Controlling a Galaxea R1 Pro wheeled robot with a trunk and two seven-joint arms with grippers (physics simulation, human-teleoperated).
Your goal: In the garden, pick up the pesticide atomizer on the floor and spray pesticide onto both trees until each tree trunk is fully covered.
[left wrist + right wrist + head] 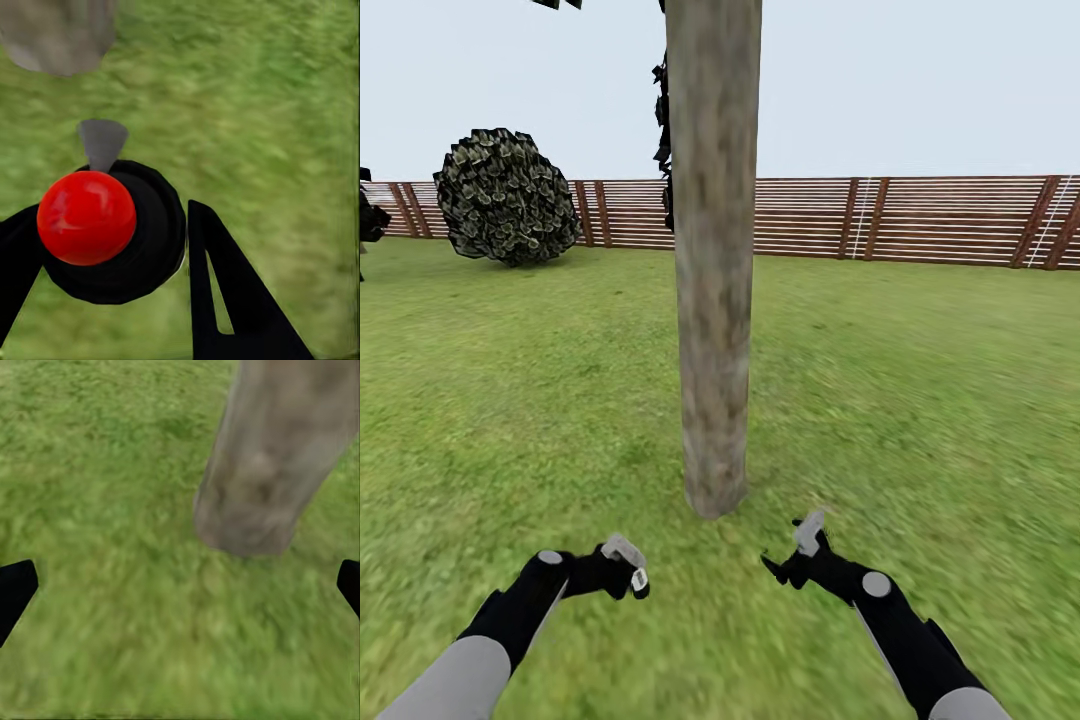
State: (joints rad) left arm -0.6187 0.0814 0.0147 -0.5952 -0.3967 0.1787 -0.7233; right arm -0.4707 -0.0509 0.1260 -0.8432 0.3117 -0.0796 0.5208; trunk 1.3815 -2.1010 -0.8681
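Closest to the lens in the left wrist view, the pesticide atomizer [112, 229] sits between the black fingers [225, 292] of the left gripper [622, 568]: a round black body with a red ball on top and a small grey nozzle sticking out ahead of it. The gripper looks closed around that body, one finger on either side. In the head view the same gripper shows only a pale grey piece at its tip, so the bottle's exact tilt cannot be read there.

What the coming spray turns on is direction. The tree trunk [712, 260] stands upright just ahead of the robot, between the two arms, and from the left gripper it lies forward and toward the robot's right. In the left wrist view the nozzle points roughly toward the trunk's base but looks slightly off it, so a small turn inward is probably needed. No white specks of pesticide are visible on the bark, so spraying seems not yet begun.

The right gripper [800, 555] is spread wide and holds nothing, near the trunk's foot. Grass [920, 400] runs back to a slatted fence [920, 220] and a round bush [505, 197].
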